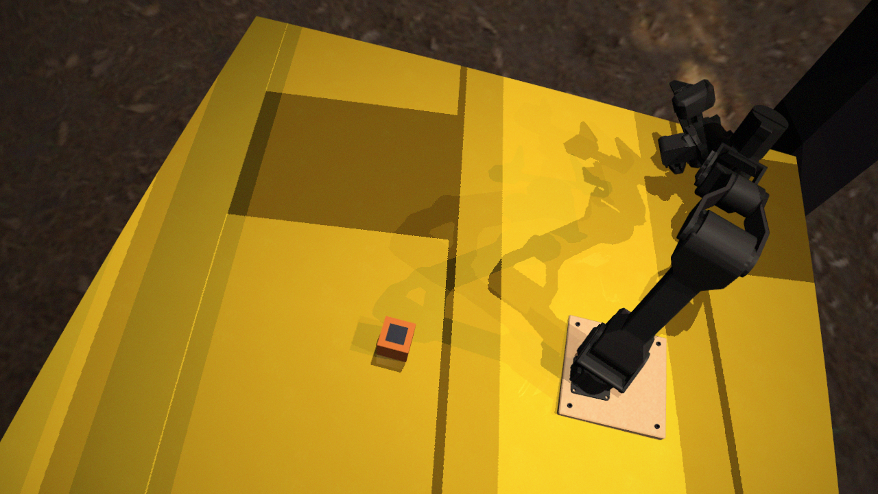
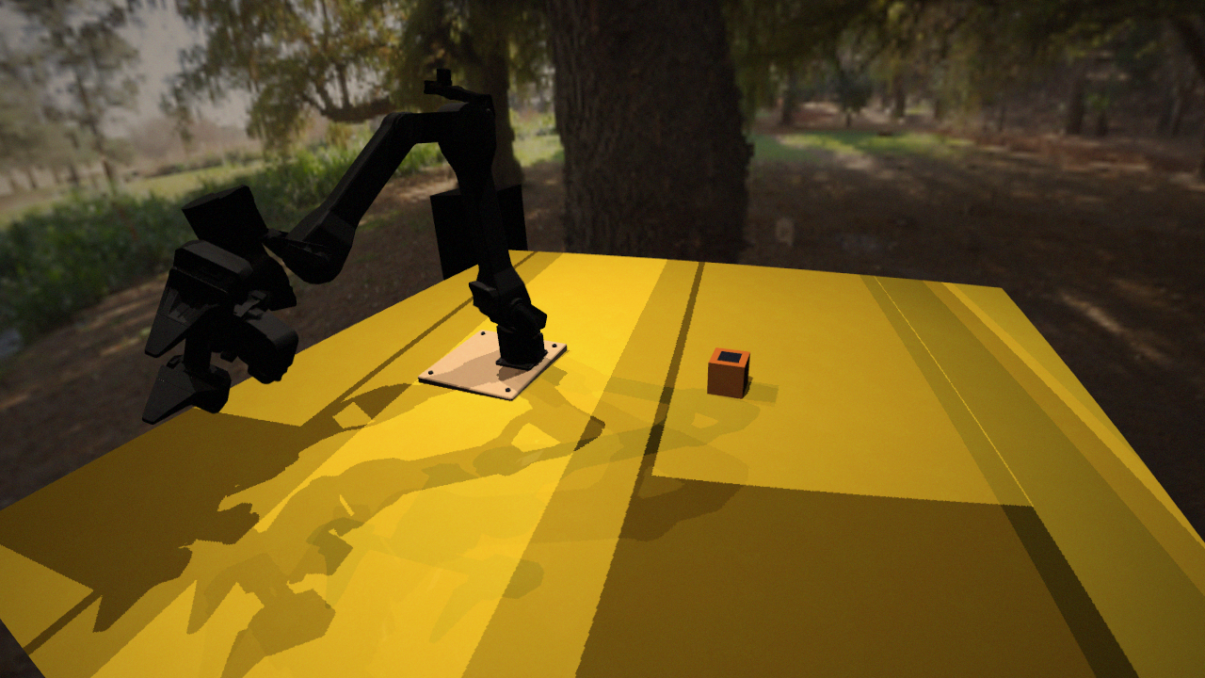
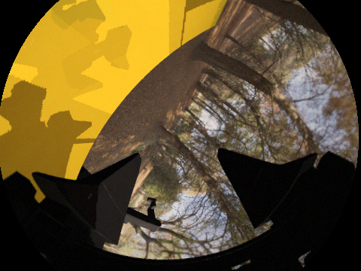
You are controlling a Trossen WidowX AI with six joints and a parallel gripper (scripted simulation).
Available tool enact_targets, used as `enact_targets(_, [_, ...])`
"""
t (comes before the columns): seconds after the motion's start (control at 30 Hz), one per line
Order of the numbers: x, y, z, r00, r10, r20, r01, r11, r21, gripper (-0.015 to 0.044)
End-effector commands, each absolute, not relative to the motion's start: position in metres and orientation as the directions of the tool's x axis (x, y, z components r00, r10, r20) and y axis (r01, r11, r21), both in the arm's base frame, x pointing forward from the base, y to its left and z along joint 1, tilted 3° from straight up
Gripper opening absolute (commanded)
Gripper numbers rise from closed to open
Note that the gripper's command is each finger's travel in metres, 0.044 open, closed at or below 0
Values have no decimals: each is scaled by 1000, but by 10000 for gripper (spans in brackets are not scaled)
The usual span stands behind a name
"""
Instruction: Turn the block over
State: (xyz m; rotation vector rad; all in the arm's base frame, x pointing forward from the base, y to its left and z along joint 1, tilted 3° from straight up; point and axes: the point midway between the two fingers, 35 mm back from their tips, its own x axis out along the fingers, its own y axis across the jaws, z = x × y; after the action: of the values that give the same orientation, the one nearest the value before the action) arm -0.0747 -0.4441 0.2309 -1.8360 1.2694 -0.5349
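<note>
The orange block (image 1: 392,353) (image 2: 726,379) rests flat on the yellow table (image 1: 294,381) (image 2: 851,421). Its dark square mark (image 1: 397,335) (image 2: 730,357) faces up. The block is not in the wrist view. My gripper (image 1: 667,110) (image 2: 147,387) (image 3: 180,155) is open, with nothing between its fingers. It hangs in the air near the table's edge, far from the block, on the other side of the arm's base in the exterior view. In the wrist view the fingers stand wide apart against trees and ground.
The arm's base stands on a pale square plate (image 1: 620,414) (image 2: 463,377) with screws at its corners, between the gripper and the block in the exterior view. A large black object (image 1: 841,104) (image 2: 451,232) stands beyond the table's edge. Arm shadows cross the table.
</note>
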Motion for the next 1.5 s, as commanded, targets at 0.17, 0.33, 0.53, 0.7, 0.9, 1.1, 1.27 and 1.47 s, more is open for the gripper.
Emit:
enact_targets(0.17, [-29,-450,230,474,-870,-138,-458,-110,-882,440])
enact_targets(0.33, [48,-453,220,574,-787,-227,-288,66,-955,440])
enact_targets(0.53, [154,-431,201,667,-635,-390,-132,414,-901,440])
enact_targets(0.7, [232,-388,185,702,-480,-527,-95,670,-737,440])
enact_targets(0.9, [307,-313,167,676,-279,-682,-109,877,-467,440])
enact_targets(1.1, [354,-218,154,561,-100,-822,-116,973,-197,440])
enact_targets(1.27, [367,-132,149,407,-3,-913,-86,995,-41,440])
enact_targets(1.47, [353,-39,151,201,16,-979,-21,1000,12,440])
